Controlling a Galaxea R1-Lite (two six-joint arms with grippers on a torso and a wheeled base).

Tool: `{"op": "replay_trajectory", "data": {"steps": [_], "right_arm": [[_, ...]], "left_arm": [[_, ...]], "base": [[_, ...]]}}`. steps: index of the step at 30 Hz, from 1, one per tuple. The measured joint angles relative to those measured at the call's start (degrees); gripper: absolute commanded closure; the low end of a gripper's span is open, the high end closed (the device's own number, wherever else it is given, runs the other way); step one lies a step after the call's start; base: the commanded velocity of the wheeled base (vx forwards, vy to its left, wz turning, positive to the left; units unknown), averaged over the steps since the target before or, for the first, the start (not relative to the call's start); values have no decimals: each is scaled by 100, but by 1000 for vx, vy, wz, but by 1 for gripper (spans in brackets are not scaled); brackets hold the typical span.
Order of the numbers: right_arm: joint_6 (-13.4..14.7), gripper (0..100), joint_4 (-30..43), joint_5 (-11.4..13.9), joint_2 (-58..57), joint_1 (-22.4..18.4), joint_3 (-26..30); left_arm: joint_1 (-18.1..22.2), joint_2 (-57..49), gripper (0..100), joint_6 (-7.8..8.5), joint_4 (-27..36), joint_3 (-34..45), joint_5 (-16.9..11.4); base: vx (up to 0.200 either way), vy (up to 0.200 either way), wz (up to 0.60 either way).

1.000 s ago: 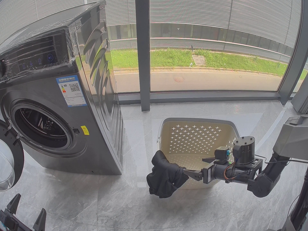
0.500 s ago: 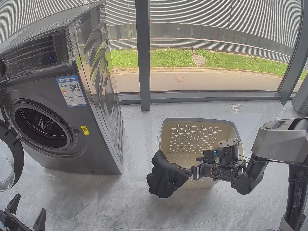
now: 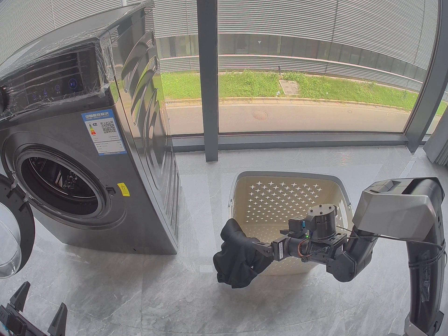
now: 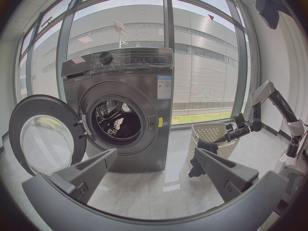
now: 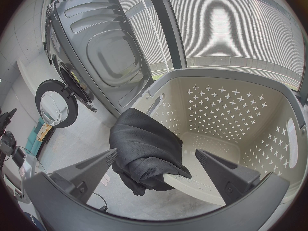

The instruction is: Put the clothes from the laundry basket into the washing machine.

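Note:
A black garment (image 3: 239,256) hangs over the front-left corner of the cream laundry basket (image 3: 289,179), part inside and part outside. My right gripper (image 3: 258,248) is open just at the garment's right side, above the basket's front rim. In the right wrist view the garment (image 5: 144,146) lies on the rim between and beyond the spread fingers (image 5: 86,174). The grey washing machine (image 3: 88,131) stands at the left with its drum (image 3: 58,180) open. My left gripper (image 3: 39,306) stays low at the front left, open and holding nothing.
The round washer door (image 3: 11,239) is swung open at the far left. A window wall with a dark pillar (image 3: 207,66) stands behind the basket. Bare marble floor (image 3: 140,285) stretches between the machine and the basket.
My right arm has moved left, bringing its open gripper up against the garment. The garment, the basket and my left gripper have not moved.

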Motion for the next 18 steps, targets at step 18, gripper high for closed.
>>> {"op": "replay_trajectory", "data": {"steps": [18], "right_arm": [[-2, 0, -68, 17, 321, 24, -88]], "left_arm": [[0, 0, 0, 0, 0, 0, 0]], "base": [[0, 0, 0]]}}
